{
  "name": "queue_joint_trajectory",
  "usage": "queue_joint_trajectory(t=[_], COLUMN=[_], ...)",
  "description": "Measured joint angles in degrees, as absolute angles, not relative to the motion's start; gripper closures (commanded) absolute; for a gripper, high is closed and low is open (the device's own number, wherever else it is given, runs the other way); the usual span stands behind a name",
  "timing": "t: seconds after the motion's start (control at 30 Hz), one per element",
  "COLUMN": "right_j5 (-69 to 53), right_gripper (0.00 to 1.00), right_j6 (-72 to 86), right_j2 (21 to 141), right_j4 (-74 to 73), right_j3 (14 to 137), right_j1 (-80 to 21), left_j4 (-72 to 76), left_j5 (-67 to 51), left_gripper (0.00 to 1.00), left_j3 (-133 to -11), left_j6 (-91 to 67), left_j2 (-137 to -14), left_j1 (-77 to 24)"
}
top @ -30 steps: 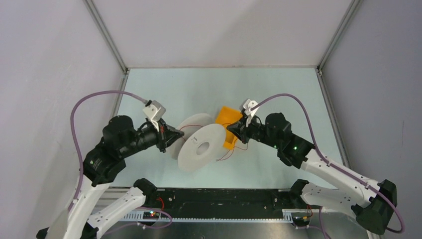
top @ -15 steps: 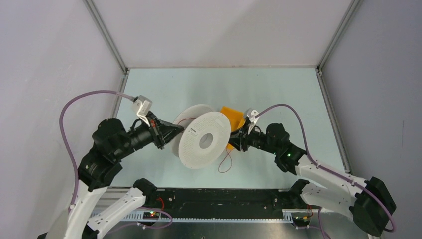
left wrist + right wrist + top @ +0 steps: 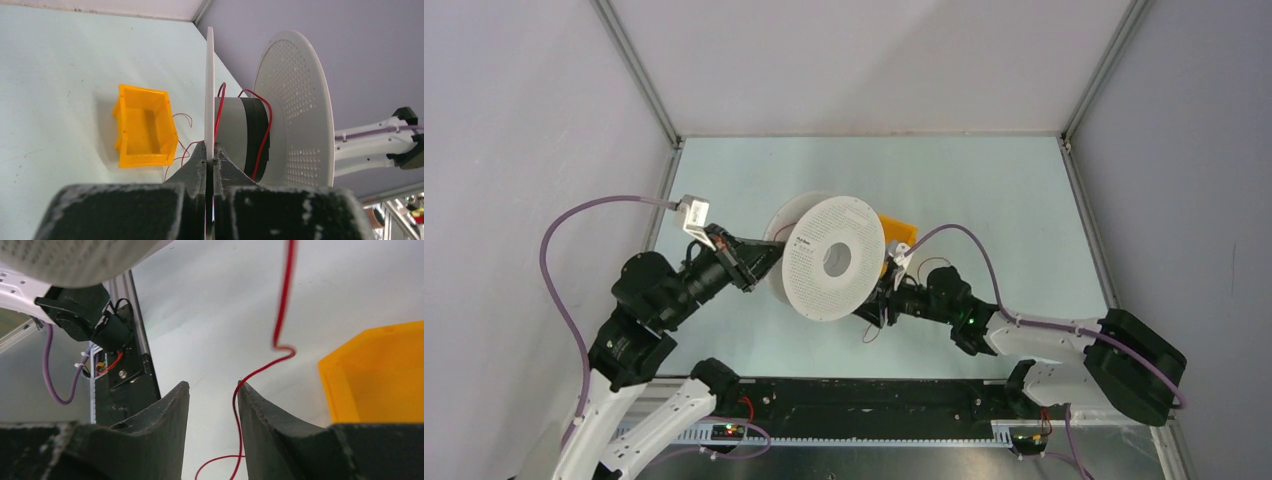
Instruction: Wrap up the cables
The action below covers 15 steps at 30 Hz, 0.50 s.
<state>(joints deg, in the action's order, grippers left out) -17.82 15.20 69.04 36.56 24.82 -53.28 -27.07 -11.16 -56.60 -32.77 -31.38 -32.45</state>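
Observation:
The white perforated spool [image 3: 834, 258] is held tilted in the air above mid-table. My left gripper [image 3: 773, 259] is shut on the rim of its thin back flange [image 3: 209, 90]. The cables are one hair-thin red wire [image 3: 270, 120], looped loosely round the grey hub [image 3: 235, 135] and trailing onto the table. In the right wrist view the wire [image 3: 283, 295] hangs down and runs along the inner face of one finger. My right gripper [image 3: 212, 387] is open, low over the table just right of the spool [image 3: 75, 260], and its jaws do not pinch the wire.
A small yellow bin [image 3: 898, 233] lies behind the spool, between it and the right arm; it also shows in the left wrist view [image 3: 142, 125] and the right wrist view [image 3: 380, 375]. The black rail [image 3: 864, 400] with the arm bases runs along the near edge.
The left gripper has swung the spool up and toward the back. The right arm has dropped low and moved nearer, and its jaws have opened off the wire.

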Motion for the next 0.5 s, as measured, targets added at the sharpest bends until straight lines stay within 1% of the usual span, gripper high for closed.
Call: queue_joint_trajectory(t=[0.17, 0.33, 0.5], right_j5=[-16.34, -15.0, -13.85], right_gripper=[0.57, 0.59, 0.65], right_j6=[17.02, 18.46, 19.84], right_j2=[73.43, 76.71, 80.27], right_j4=[43.16, 46.59, 50.94], right_j3=[23.05, 20.97, 20.69], right_j1=[-56.62, -58.54, -60.05], left_j4=[-25.52, -23.81, -21.21], left_j5=[-6.02, -1.26, 3.62], left_gripper=[1.0, 1.0, 1.0], left_j3=[-55.33, -55.09, -52.99], left_j6=[-35.14, -37.1, -39.33], left_j2=[-28.95, -27.07, -25.17], left_j1=[-32.42, -32.42, -32.42])
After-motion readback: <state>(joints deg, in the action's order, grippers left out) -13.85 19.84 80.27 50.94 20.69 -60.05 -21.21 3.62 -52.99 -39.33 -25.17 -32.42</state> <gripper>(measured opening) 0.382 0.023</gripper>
